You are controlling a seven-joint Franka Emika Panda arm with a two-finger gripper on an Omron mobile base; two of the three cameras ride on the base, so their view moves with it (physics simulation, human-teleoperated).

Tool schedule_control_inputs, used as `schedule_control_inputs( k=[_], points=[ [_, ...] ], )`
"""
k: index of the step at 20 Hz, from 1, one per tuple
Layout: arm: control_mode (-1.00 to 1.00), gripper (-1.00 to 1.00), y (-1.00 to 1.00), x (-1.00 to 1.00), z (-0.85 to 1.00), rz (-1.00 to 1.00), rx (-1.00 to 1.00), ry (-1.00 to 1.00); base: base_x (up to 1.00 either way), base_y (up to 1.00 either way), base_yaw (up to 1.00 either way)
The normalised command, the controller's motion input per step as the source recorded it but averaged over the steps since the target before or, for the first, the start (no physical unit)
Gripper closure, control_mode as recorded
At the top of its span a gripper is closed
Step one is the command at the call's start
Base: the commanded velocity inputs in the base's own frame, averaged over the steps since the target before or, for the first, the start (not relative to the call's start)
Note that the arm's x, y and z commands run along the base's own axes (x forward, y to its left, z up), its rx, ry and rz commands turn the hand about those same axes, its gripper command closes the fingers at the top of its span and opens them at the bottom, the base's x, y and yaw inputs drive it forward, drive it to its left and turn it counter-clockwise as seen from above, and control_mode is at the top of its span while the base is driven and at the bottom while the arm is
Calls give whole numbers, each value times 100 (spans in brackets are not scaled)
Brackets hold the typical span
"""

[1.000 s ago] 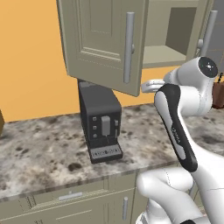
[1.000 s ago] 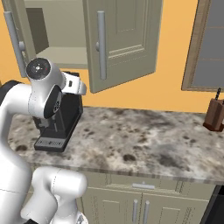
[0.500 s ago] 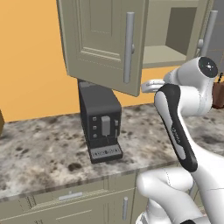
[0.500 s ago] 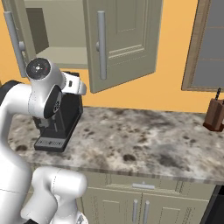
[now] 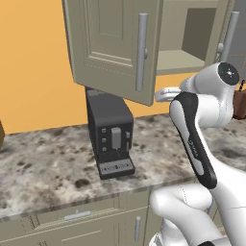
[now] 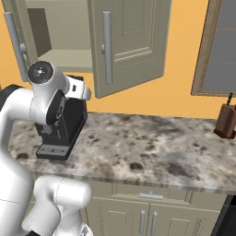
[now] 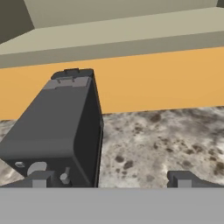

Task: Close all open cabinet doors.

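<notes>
Two cabinet doors [image 5: 113, 45] ajar above wide-open gripper [image 7: 111, 178], apart.

Two cabinet doors [image 5: 113, 48] [image 6: 13, 39] are standing open. One coffee machine [image 5: 109, 132] and one knife block [image 6: 226, 120] are sitting on one counter [image 6: 152, 152].

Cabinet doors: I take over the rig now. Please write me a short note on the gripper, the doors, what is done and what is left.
Gripper: open, holding nothing, above the coffee machine on the counter.
Doors: the wall cabinet's left door stands swung out over the coffee machine; its right door is also open at the far side. The cabinet shelf is exposed.
Done: nothing closed yet.
Left: push both doors shut. The arm is not touching either door.
</notes>
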Motion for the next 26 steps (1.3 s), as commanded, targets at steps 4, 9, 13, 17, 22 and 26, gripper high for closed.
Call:
schedule_control_inputs(
  k=[4,9,13,17,22,26],
  points=[
    [-100,-100,0,0,0,0,0,0,0,0,0],
    [-100,-100,0,-12,0,0,0,0,0,0,0],
    [-100,-100,0,-28,-1,-1,0,0,0,0,0],
    [-100,-100,0,-28,0,-5,0,0,0,0,0],
    [-100,-100,-2,-28,0,-9,1,0,0,0,0],
    [-100,-100,-6,-27,0,-15,5,0,0,0,0]
  ],
)
